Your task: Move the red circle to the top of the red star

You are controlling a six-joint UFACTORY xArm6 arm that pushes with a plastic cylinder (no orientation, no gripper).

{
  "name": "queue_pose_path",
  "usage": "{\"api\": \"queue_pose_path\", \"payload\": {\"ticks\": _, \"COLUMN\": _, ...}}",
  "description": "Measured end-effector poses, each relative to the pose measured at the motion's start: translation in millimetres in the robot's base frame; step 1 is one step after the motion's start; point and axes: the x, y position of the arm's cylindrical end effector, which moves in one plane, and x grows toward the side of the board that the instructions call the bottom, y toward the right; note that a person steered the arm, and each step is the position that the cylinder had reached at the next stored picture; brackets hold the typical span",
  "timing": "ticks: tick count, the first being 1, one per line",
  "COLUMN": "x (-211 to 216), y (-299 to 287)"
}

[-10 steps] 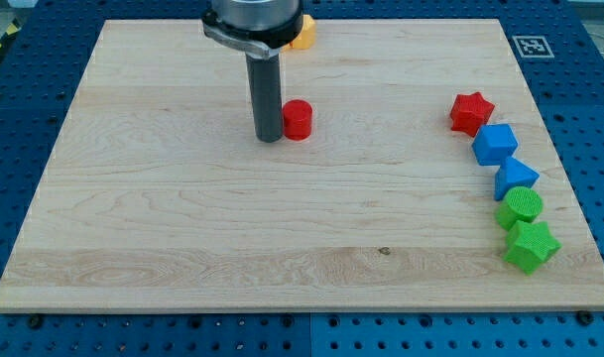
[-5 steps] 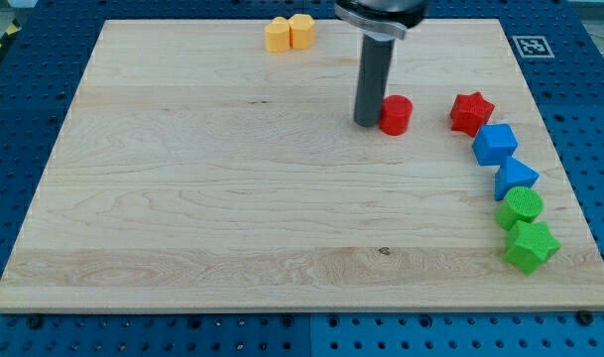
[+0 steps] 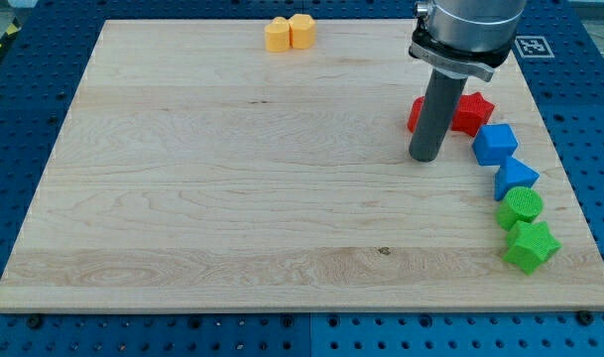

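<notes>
**Red circle sits beside the red star, half hidden by the rod**

The red circle [image 3: 415, 114] is near the view's top right part of the worktop [image 3: 232, 198]. Only a small bit of it shows, because the dark rod stands in front of it. It is on the view's left of the red star [image 3: 473, 111], and the two look very close, but the rod hides the spot between them, so I cannot tell if they touch. The circle is level with the star, not above it.

My tip [image 3: 425, 159] rests on the wood just below the red circle, toward the view's bottom, and to the view's left of the blue blocks. There is no hand on this arm, only the straight rod, so there is nothing to spread or pinch.

Below the red star, going down the view's right side, comes a blue block [image 3: 495, 144], then a second blue block [image 3: 516, 178], then a round green block [image 3: 521, 207], then a green star-like block [image 3: 531, 246]. They sit in a curved line, each close to the next.

Far off at the view's top, two yellow blocks [image 3: 289, 33] sit side by side, touching.
</notes>
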Motion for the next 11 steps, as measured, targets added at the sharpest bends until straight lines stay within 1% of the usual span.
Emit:
{"api": "queue_pose_path", "payload": {"ticks": 4, "x": -63.7, "y": 0.4}}
{"api": "queue_pose_path", "payload": {"ticks": 8, "x": -99.4, "y": -3.3}}
{"api": "queue_pose_path", "payload": {"ticks": 11, "x": -111.8, "y": 2.1}}
